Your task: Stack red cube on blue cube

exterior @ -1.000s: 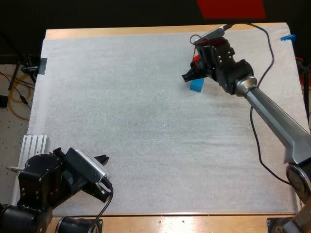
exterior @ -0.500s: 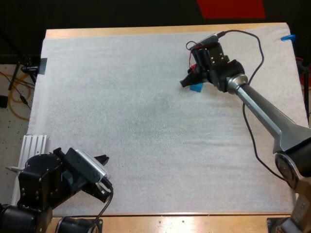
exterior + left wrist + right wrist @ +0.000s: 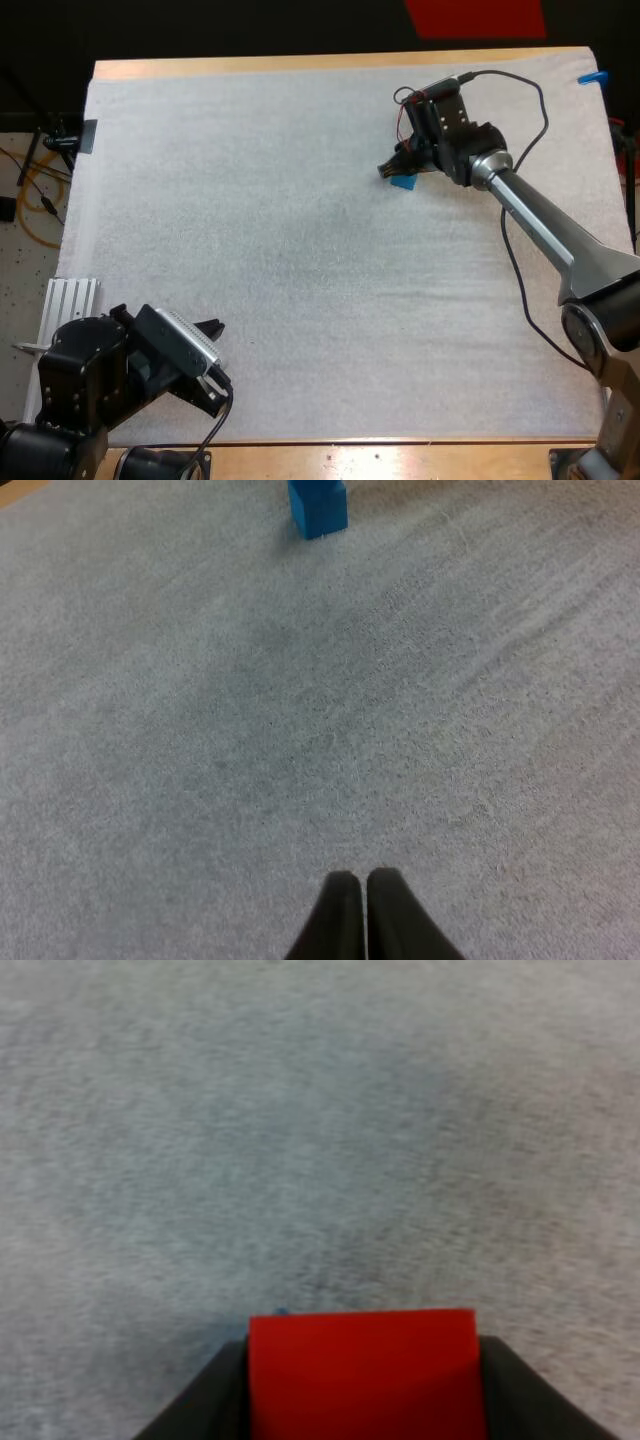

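The left gripper [image 3: 211, 327] is held high over the near corner of the white mat [image 3: 300, 250], its arm folded back on itself, and its two fingers [image 3: 342, 910] are pressed together on nothing. From its wrist camera the blue cube [image 3: 318, 507] sits far ahead of the tips, well apart, across open mat.

On the other side, the right arm reaches long and nearly straight toward the far part of the mat, wrist bent so the right gripper [image 3: 390, 168] points down and forward. It pinches the red cube [image 3: 363, 1370], a black finger [image 3: 210, 1395] tight against each side face. The blue cube shows as a sliver just below and beside the tips, so the red one looks to be hovering right over it or close to touching; which of the two cannot be told.

The red cube looks small, stiff and light, with flat, smooth faces. A hold on two opposite side faces, as here, should suit it, leaving the underside free to land. The risk, I judge, is a slight offset or tilt at release, since so light a block could slide off or nudge the blue one.
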Action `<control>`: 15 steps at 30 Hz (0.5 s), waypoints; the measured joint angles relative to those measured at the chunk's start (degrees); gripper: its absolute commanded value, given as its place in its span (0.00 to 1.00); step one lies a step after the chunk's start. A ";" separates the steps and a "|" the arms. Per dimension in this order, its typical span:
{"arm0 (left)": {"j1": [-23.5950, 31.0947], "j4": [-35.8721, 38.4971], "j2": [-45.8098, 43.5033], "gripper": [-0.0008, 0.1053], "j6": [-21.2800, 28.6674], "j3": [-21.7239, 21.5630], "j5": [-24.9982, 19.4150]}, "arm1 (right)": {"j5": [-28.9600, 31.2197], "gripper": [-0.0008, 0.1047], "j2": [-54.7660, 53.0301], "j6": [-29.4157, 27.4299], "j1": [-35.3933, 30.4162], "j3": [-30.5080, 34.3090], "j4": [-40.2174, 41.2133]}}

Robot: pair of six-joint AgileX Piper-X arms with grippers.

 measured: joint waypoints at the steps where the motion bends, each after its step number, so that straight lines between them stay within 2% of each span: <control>1: 0.00 0.00 0.00 0.01 0.00 0.00 0.00 | -0.40 0.26 0.00 0.00 0.00 0.00 0.03; 11: 0.00 -0.14 0.00 0.01 0.00 0.00 0.00 | -1.24 0.27 0.00 0.00 0.00 0.00 -0.19; 15: 0.00 -0.14 0.00 0.01 0.00 0.00 0.00 | -1.24 0.38 0.00 0.00 0.14 0.00 0.37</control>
